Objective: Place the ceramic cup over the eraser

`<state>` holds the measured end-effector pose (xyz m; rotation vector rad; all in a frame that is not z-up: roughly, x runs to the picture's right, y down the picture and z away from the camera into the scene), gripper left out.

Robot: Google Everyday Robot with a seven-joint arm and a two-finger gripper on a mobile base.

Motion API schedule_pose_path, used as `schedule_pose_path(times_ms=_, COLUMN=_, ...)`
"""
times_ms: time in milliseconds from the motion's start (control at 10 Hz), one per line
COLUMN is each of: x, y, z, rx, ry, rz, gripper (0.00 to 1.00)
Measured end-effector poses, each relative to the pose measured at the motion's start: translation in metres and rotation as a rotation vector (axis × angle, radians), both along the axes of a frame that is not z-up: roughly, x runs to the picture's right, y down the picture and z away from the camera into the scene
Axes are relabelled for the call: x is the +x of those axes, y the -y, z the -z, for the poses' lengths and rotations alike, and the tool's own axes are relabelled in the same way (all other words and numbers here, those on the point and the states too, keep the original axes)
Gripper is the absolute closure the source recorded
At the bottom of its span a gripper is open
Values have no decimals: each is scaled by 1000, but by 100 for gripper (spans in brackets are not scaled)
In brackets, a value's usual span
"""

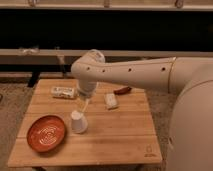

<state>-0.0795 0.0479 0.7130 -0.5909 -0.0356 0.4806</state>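
The white ceramic cup (78, 122) stands upside down on the wooden table (120, 140), just right of the orange plate. My gripper (83, 106) hangs right above the cup, a little up and to the right, open and empty. It is apart from the cup. The black eraser is hidden from view. My white arm reaches in from the right across the back of the table.
An orange plate (46, 133) sits at the front left. A clear labelled bottle (63, 92) lies at the back left. A white rectangular block (111, 101) and a red-brown curved item (122, 90) lie behind, right of the gripper.
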Motion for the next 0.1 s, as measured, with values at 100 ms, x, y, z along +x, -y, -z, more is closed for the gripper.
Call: schedule_pose_path(times_ms=100, x=5, y=4, z=0, rx=0, ry=-1, rz=-9, gripper=20)
